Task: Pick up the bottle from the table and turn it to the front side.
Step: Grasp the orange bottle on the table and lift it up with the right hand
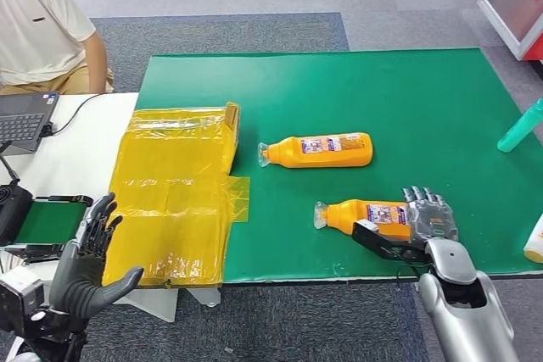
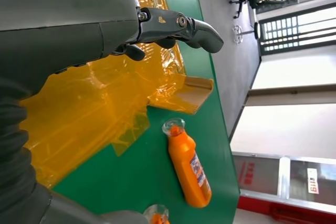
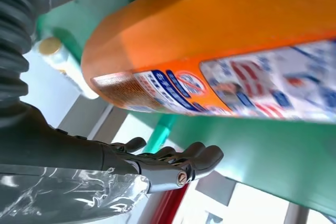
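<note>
The nearer orange plastic bottle (image 1: 368, 217), with its clear cap and printed label, lies on its side near the front edge of the green felt-topped table (image 1: 416, 108), cap pointing toward the robot's left. The right hand (image 1: 419, 226) is at its base end: dark fingers (image 1: 426, 198) reach over the far side while the thumb lies along the near side, but the hand is open and not closed around the bottle's bottom half. In the right wrist view the bottle's flat orange flank and glossy label sit just beside the fingers (image 3: 180, 161), which are partly sheathed in crinkled clear film. I'd judge the bottle stiff but slightly squeezable, smooth and slippery on the label, and fairly heavy if full; the broad flat body is the place to clamp it, not the narrow neck. A second orange bottle (image 1: 320, 150) lies farther back, well apart. The left hand (image 1: 90, 252) hovers by the table's left edge, fingers spread, holding nothing, near a crumpled sheet of yellow translucent plastic (image 1: 173, 201). A teal bottle (image 1: 520, 127) lies at the far right.
</note>
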